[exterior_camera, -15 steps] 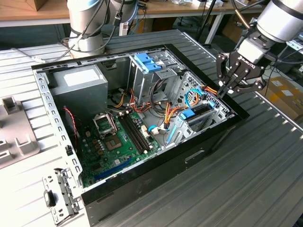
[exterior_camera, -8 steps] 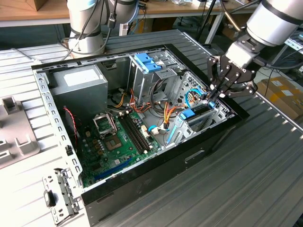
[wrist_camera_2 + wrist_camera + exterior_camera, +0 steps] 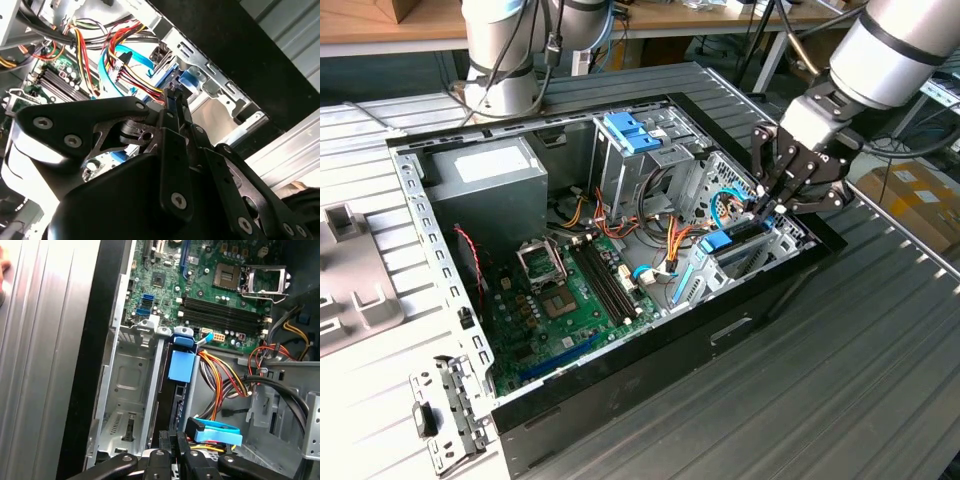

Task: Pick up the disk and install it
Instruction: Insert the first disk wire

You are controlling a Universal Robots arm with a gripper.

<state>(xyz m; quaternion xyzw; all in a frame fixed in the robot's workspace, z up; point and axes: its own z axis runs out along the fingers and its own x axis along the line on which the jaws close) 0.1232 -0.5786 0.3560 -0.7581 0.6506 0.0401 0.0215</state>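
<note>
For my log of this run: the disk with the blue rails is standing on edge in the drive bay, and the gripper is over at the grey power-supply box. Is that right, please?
Not quite. The disk does stand on edge in the drive bay, but the exterior view shows the gripper right at that bay, across the case from the power-supply box.

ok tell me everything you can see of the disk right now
The disk stands on edge in a metal drive bay at the case's corner, seen edge-on as a dark slim body with bright blue plastic rails and a blue tab. The end effector is at its end; coloured cables run beside it.
</note>
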